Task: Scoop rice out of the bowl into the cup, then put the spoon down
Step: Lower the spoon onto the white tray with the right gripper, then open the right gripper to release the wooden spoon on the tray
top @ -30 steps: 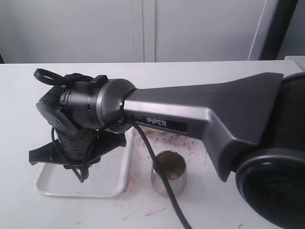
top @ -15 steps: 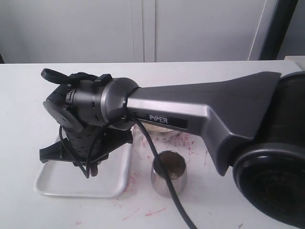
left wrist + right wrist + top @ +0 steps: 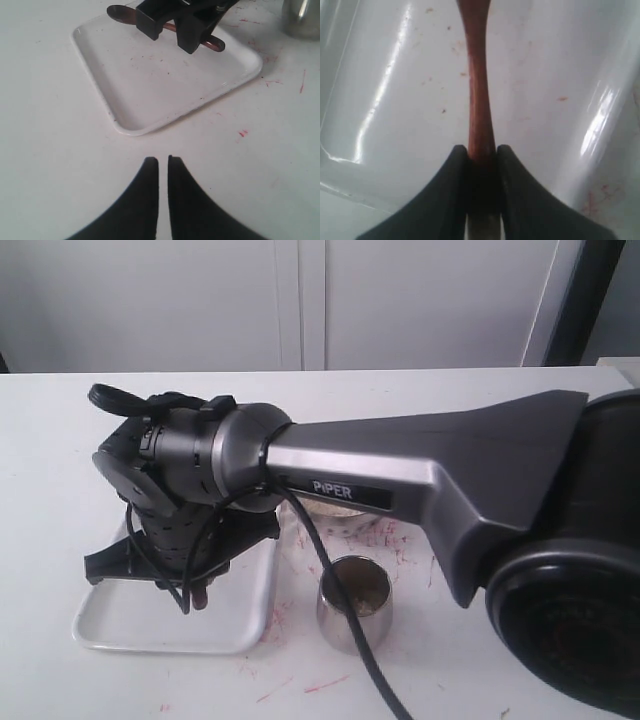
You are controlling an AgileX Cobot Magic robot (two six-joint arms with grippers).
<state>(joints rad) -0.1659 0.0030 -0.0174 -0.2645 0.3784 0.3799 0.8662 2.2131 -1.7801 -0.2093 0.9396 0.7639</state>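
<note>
My right gripper [image 3: 482, 147] is shut on the slim handle of the dark reddish-brown wooden spoon [image 3: 479, 90]. It holds the spoon low over the white tray [image 3: 110, 635]. In the left wrist view the spoon [image 3: 121, 13] lies across the tray's far side under the right gripper [image 3: 172, 30]. The steel cup [image 3: 353, 603] stands just right of the tray with rice [image 3: 356, 587] inside. The bowl [image 3: 335, 512] is mostly hidden behind the right arm. My left gripper [image 3: 163, 159] hovers over bare table in front of the tray, slightly open with nothing between its fingers.
The right arm [image 3: 430, 480] stretches across the middle of the table from the right and blocks much of the exterior view. Red marks [image 3: 385, 540] stain the white table round the cup. The cup [image 3: 300, 17] shows at the corner of the left wrist view.
The right gripper has shifted slightly to the right over the tray with the spoon in it. In the last half second it has barely moved.
</note>
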